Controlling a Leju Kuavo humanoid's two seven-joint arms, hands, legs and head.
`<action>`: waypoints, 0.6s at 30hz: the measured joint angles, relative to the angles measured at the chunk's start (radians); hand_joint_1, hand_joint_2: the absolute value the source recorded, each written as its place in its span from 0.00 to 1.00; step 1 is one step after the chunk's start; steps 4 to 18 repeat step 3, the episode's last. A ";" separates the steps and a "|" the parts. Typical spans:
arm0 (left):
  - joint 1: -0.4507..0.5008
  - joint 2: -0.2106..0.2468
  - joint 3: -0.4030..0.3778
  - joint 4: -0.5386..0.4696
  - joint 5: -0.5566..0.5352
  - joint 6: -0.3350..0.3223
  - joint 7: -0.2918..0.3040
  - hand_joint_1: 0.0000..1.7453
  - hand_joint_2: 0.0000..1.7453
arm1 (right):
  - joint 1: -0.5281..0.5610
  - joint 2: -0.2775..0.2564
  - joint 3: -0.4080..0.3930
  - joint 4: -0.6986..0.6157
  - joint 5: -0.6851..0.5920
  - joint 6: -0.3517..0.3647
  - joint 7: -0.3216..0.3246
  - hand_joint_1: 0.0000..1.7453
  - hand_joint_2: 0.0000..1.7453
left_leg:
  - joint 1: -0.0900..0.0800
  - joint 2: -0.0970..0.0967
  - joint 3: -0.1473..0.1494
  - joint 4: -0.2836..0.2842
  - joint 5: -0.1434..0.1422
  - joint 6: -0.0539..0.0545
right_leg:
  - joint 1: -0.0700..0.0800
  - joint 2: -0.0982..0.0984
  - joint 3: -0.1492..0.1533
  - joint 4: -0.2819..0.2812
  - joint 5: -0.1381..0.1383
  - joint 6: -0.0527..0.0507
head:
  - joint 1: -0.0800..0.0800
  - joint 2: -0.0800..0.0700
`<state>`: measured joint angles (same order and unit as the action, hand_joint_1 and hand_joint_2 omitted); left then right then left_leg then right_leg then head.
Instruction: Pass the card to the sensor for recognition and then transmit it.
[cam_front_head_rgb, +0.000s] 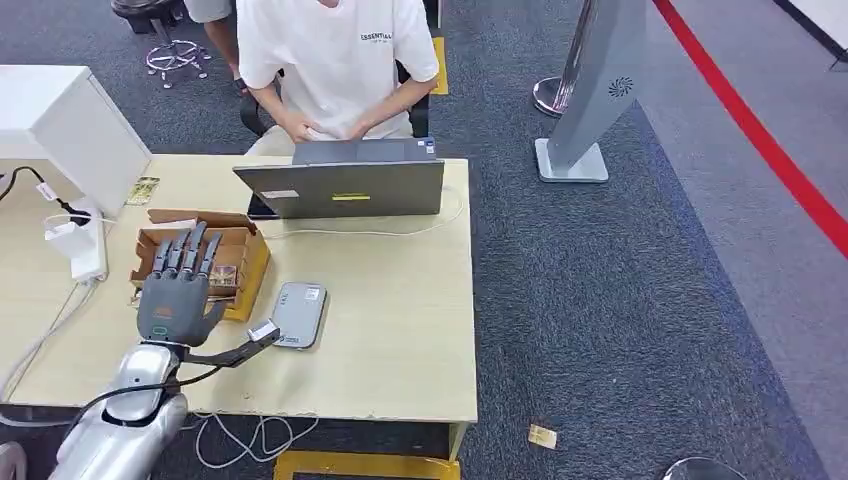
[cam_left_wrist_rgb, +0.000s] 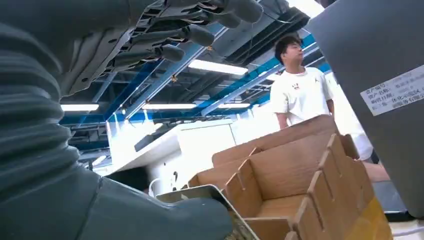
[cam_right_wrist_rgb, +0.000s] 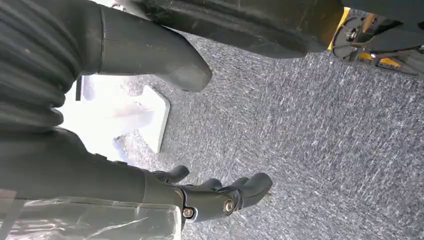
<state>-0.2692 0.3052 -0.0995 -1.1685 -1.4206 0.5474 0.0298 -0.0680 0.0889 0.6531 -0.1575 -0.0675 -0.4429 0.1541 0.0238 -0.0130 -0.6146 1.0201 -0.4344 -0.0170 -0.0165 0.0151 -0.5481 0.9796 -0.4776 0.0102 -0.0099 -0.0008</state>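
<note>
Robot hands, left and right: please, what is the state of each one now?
Left robot hand: open, fingers spread above the cardboard box, holding nothing.
Right robot hand: open, fingers slightly bent, hanging over the carpet, holding nothing.

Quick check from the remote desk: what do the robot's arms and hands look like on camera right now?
The left arm is polished silver with rounded segments, and a black cable runs along it. The left hand has a grey palm and dark ribbed fingers. In the wrist views, each wrist wears a grey ribbed cover; the right hand shows a thick grey thumb and dark fingers with small metal fasteners.
</note>
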 joint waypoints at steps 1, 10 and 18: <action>-0.004 -0.001 -0.003 0.004 0.000 0.000 0.000 0.00 1.00 | 0.000 0.000 0.000 0.000 0.000 0.000 0.000 0.00 1.00 | 0.000 0.000 0.000 0.000 0.000 0.000 | 0.000 0.000 0.000 0.000 0.000 0.000 | 0.000 0.000; -0.010 -0.002 -0.006 0.008 0.000 0.000 -0.001 0.00 1.00 | 0.000 0.000 0.000 0.000 0.000 0.000 0.000 0.00 1.00 | 0.000 0.000 0.000 0.000 0.000 0.000 | 0.000 0.000 0.000 0.000 0.000 0.000 | 0.000 0.000; -0.010 -0.002 -0.006 0.008 0.000 0.000 -0.001 0.00 1.00 | 0.000 0.000 0.000 0.000 0.000 0.000 0.000 0.00 1.00 | 0.000 0.000 0.000 0.000 0.000 0.000 | 0.000 0.000 0.000 0.000 0.000 0.000 | 0.000 0.000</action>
